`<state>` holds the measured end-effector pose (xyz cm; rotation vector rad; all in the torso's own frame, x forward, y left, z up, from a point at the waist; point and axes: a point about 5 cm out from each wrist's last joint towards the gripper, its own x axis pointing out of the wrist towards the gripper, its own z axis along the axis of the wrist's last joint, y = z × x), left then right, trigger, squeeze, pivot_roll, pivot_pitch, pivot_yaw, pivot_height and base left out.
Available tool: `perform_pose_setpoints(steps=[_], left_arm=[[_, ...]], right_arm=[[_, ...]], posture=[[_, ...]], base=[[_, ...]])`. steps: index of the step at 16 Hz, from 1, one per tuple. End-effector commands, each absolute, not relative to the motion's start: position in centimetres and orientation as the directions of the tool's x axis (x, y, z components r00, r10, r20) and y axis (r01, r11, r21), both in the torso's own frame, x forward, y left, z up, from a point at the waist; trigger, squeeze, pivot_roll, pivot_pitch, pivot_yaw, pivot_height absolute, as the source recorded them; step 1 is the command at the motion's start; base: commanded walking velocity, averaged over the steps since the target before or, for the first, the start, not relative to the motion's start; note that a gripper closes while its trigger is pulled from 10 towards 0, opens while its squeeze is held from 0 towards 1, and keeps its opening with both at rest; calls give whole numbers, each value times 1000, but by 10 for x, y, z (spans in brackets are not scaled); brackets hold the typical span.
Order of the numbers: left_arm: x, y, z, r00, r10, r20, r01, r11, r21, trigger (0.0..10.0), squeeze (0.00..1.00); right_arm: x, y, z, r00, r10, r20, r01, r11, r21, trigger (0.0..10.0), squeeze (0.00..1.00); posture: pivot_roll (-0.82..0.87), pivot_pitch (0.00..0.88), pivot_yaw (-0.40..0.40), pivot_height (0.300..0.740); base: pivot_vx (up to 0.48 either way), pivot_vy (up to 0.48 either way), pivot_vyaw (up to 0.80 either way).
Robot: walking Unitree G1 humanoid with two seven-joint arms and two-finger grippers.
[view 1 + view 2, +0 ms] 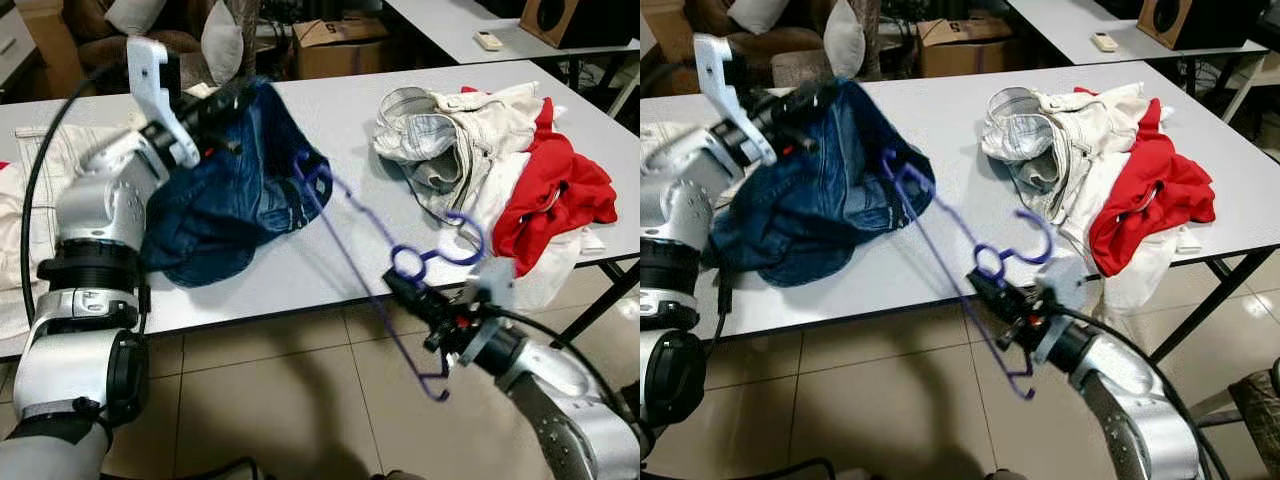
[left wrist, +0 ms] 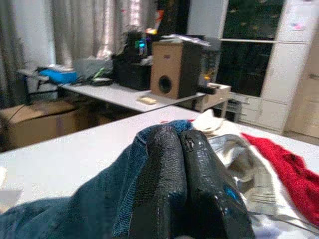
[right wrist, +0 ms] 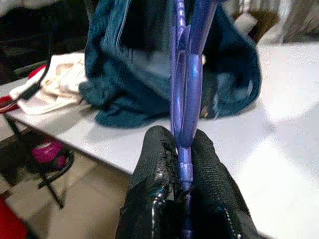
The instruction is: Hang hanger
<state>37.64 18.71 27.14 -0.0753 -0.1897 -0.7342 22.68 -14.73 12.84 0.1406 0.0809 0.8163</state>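
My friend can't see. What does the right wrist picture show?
Two black fingers of the right gripper pinch a purple plastic hanger that points towards a crumpled dark blue denim garment on a white table. A cream cloth lies beside the denim.

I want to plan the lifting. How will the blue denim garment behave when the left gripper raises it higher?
The blue denim garment will probably hang floppy: it already drapes in folds from the left gripper. It may feel fairly heavy, being thick and bunched. It could drag on the purple hanger entering it.
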Motion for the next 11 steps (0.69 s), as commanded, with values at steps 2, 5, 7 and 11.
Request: perform_pose_setpoints(steps=[2, 5, 7, 11], left_arm=[[352, 170, 274, 542, -835, 91, 829, 549, 106, 0, 0], [336, 162, 259, 462, -887, 2, 881, 459, 114, 0, 0], [330, 160, 256, 457, -889, -21, 885, 452, 115, 0, 0], [330, 172, 258, 545, -837, -50, 833, 534, 146, 0, 0]], right_arm=[[246, -146, 115, 730, 669, -140, -654, 743, 141, 10000, 0], [266, -139, 115, 736, 662, -145, -633, 748, 200, 10000, 0], [281, -136, 118, 736, 664, -129, -614, 736, 284, 10000, 0], [296, -131, 127, 743, 668, -43, -589, 682, 433, 10000, 0]], posture=[[-115, 0, 36, 740], [-105, 0, 39, 740], [-97, 0, 35, 740], [-74, 0, 23, 740]], base=[[0, 0, 0], [0, 0, 0], [0, 0, 0], [0, 0, 0]])
